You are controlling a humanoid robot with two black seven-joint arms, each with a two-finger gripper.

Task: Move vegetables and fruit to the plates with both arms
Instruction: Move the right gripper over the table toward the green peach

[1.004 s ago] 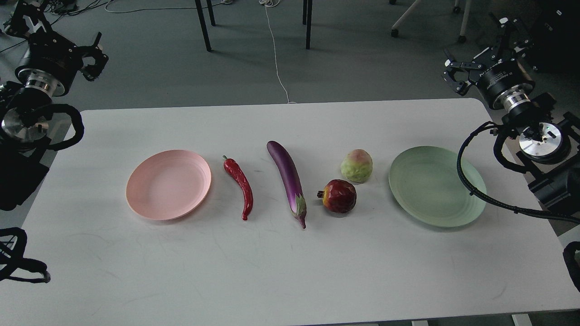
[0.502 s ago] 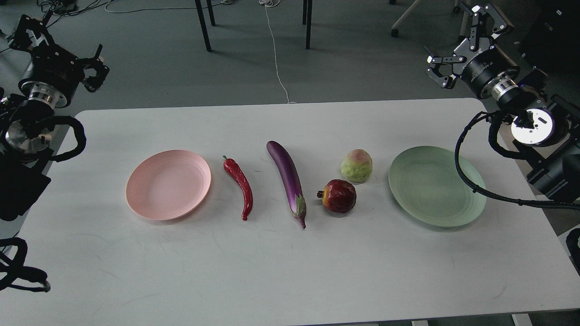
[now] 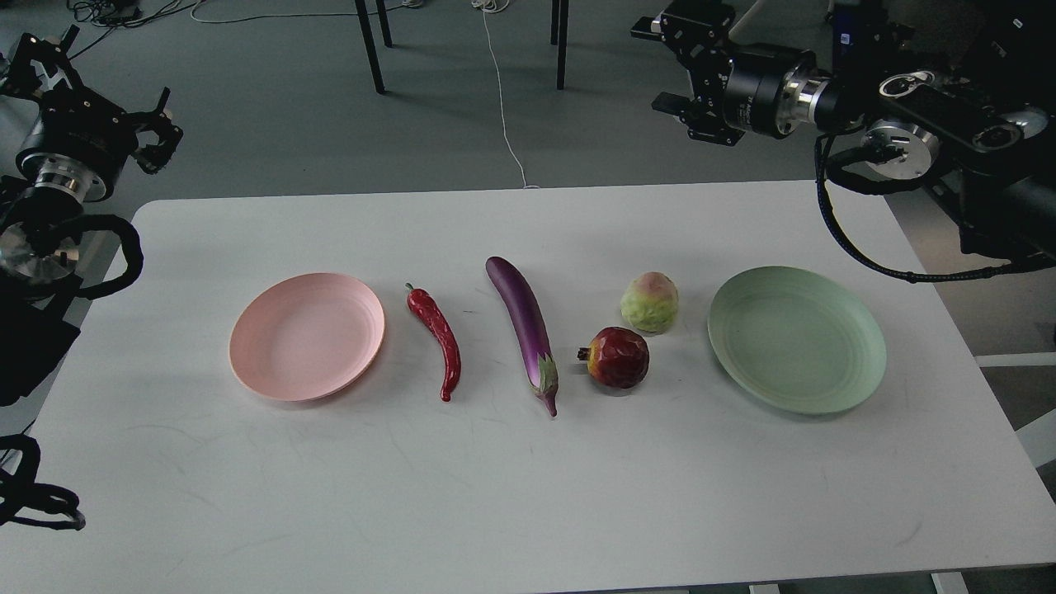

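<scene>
On the white table [image 3: 528, 495] lie, left to right, a pale pink plate [image 3: 307, 337], a red chili pepper [image 3: 437, 338], a purple eggplant [image 3: 524, 326], a dark red pomegranate [image 3: 617, 356] with a yellow-green fruit [image 3: 650, 302] just behind it, and a mint green plate [image 3: 797, 338]. Both plates are empty. My left gripper [image 3: 161, 132] is open and empty, off the table's far left corner. My right gripper [image 3: 662, 66] is open and empty, raised beyond the table's far edge, well behind the fruit.
Dark furniture legs [image 3: 371, 45] and a white cable [image 3: 503, 107] are on the grey floor behind the table. My right arm's black cable [image 3: 858, 256] hangs over the table's far right corner. Bare table surface lies in front of the row of objects.
My right arm has swung up and to the left, so its gripper went from the right side to behind the table's far edge. Its cable no longer crosses the green plate. My left gripper shifted slightly.
</scene>
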